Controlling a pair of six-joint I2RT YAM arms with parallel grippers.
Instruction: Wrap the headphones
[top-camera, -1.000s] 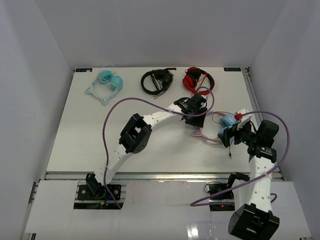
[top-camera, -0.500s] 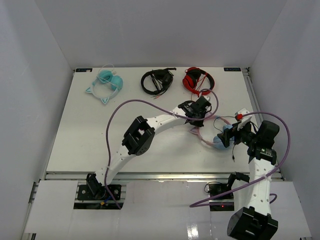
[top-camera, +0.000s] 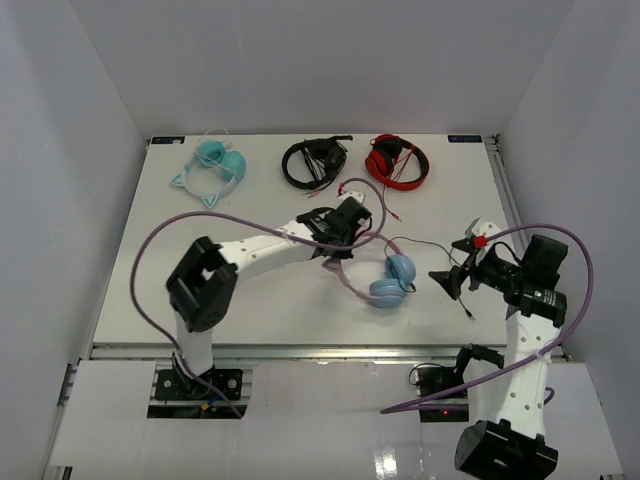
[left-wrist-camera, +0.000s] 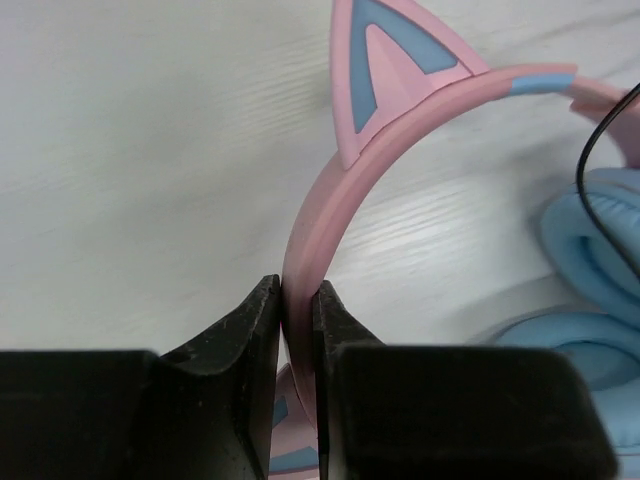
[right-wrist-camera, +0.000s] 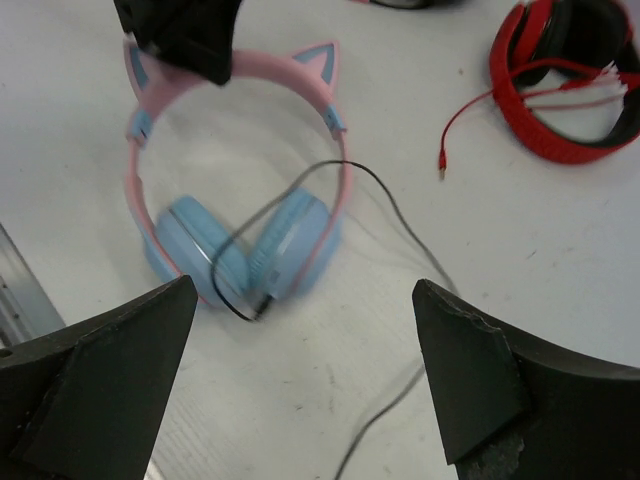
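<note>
Headphones (top-camera: 388, 283) lie near the middle of the table (top-camera: 200, 260), cups toward the right. From overhead, the left gripper (top-camera: 338, 250) sits over the pink band. Only the left wrist view settles the grip: both fingers (left-wrist-camera: 255, 335) pinch the band (left-wrist-camera: 318, 210) edge-on, just below a cat ear. The right gripper (top-camera: 450, 268) hangs apart to the right, jaws spread wide, holding nothing. Its wrist view adds the cable (right-wrist-camera: 385, 195) looping across the blue cups (right-wrist-camera: 290, 240) and trailing toward the camera, red pair (right-wrist-camera: 560, 90) beyond. Overhead alone shows the black pair (top-camera: 313, 162) and teal pair (top-camera: 213, 166) along the far edge.
</note>
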